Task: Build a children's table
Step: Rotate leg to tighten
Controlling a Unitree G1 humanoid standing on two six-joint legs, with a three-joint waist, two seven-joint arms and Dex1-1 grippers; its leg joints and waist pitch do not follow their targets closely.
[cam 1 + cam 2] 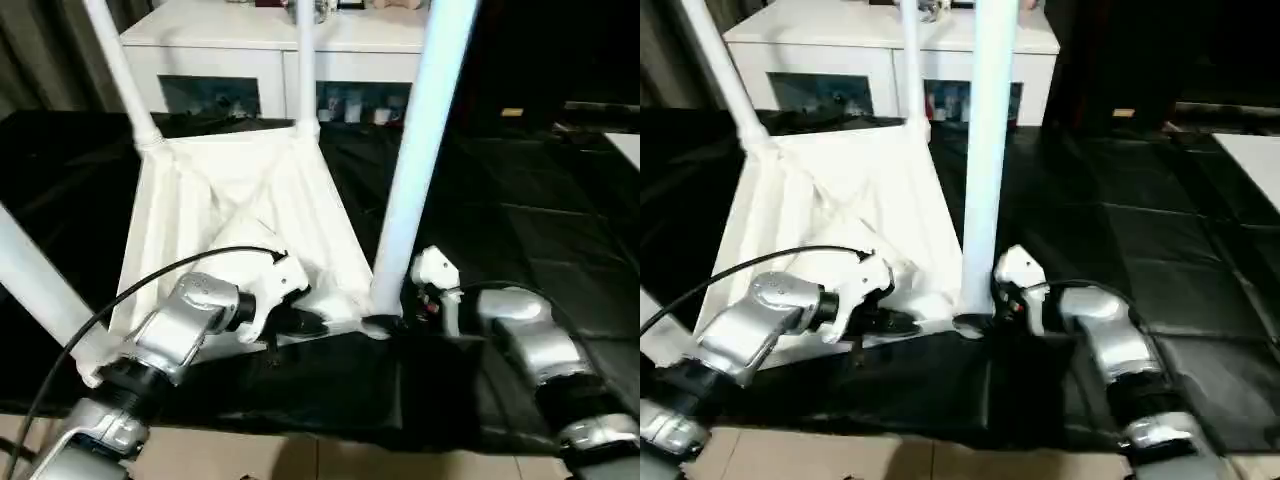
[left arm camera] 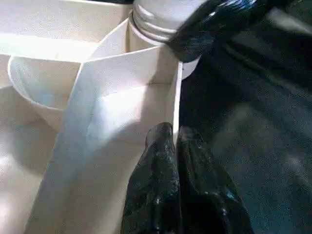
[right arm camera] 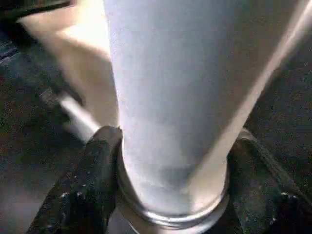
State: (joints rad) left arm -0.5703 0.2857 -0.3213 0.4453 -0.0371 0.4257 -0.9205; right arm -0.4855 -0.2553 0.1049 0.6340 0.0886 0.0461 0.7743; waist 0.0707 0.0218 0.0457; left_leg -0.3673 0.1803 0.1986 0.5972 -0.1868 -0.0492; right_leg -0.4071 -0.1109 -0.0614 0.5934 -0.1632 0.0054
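Two claws work at the near edge of the upturned table (image 1: 240, 225), which lies underside up on the black cloth (image 1: 520, 220) in the centre-left of the head frames, its legs rising out of the top of the picture. We see our left claw (image 2: 174, 139) with its two black fingers pressed together, the table's white edge wall between their tips just beside the near corner socket. Our right claw (image 3: 168, 187) stands partly open around the base of the near leg (image 1: 415, 160), one finger (image 3: 90, 180) on each side of the tube just above the socket and the nearer one against it; whether both fingers press the tube we cannot tell. Behind the table, at the top of the frame, stands a white cabinet (image 1: 250, 50).
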